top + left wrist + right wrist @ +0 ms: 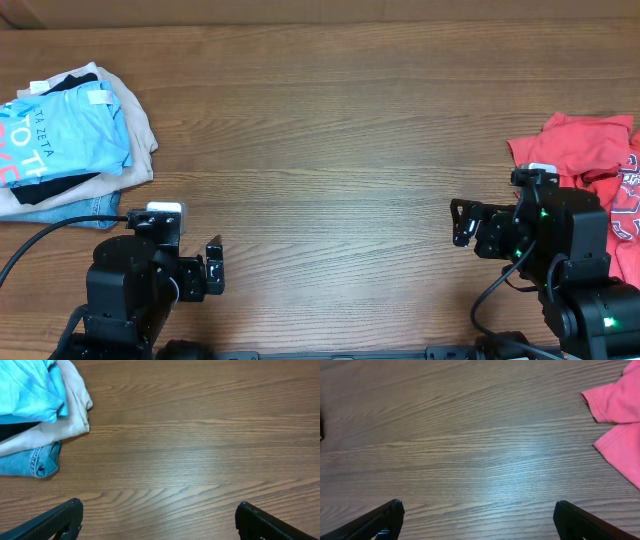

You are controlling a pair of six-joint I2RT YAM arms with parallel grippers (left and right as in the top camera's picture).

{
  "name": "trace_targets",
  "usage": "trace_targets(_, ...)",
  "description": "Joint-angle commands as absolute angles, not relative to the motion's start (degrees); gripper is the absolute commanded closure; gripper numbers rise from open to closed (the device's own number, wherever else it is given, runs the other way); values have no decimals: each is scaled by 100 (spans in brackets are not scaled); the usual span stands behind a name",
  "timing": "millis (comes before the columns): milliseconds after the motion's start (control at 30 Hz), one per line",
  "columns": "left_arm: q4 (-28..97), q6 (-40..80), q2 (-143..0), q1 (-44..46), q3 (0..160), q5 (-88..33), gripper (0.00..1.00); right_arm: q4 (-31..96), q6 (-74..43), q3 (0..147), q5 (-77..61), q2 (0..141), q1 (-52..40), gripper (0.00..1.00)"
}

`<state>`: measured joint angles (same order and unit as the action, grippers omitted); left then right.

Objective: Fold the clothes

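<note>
fig. overhead and wrist views, both arms parked, no garment in hand.

the light blue t-shirt (70, 135) lies at the upper left of the overhead frame, on top of a stack with a beige garment (138, 125) and a strip of denim (75, 210). its red-orange lettering faces up and it looks already squared off. the red t-shirt (585, 150) lies crumpled at the right edge, partly out of frame and partly hidden by the right arm. the middle of the table (330, 140) is bare wood.

step in hand, as judged: bring the red t-shirt to the bare middle and spread it flat before any fold.

- the right arm is nearest, so it should swing toward the right of the frame.
- it should come down on a single layer at a hem or sleeve edge, such as the lobes at the upper right of the right wrist view, not on a bunched ridge.
- a drag that keeps the cloth low on the wood would help it open out.
- the left arm can then pin or take the opposite edge, keeping clear of the finished stack.

pose: both arms sit drawn back at the lower edge of the overhead frame, left at lower left, right at lower right, each pointing toward the top of the frame. the left claw (159, 507) stands wide, its dark fingers (60, 520) in the lower corners of its view, holding nothing. the right claw (478, 506) stands equally wide and empty, near the red cloth but apart from it.
</note>
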<state>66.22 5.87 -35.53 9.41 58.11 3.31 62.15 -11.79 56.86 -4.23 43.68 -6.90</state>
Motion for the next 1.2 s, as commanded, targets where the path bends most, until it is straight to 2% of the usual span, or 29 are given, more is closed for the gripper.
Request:
trace_targets(0,6622,668,-3586,978,5747,401,0,6184,-1201,5653,-392,4357,-718,0)
trace_targets(267,6619,668,-3586,978,5747,401,0,6184,-1201,5621,-392,4003,-711,0)
trace_targets(733,6622,668,-3588,978,5747,401,0,6552,-1197,5478,-198,2032,-711,0)
trace_targets(933,6622,666,-3588,978,5747,401,0,5649,-1041,4292,-200,1120,-711,0)
trace_targets(1167,6619,668,-3588,978,5747,401,0,3527,-1041,2593,-410,370,-714,0)
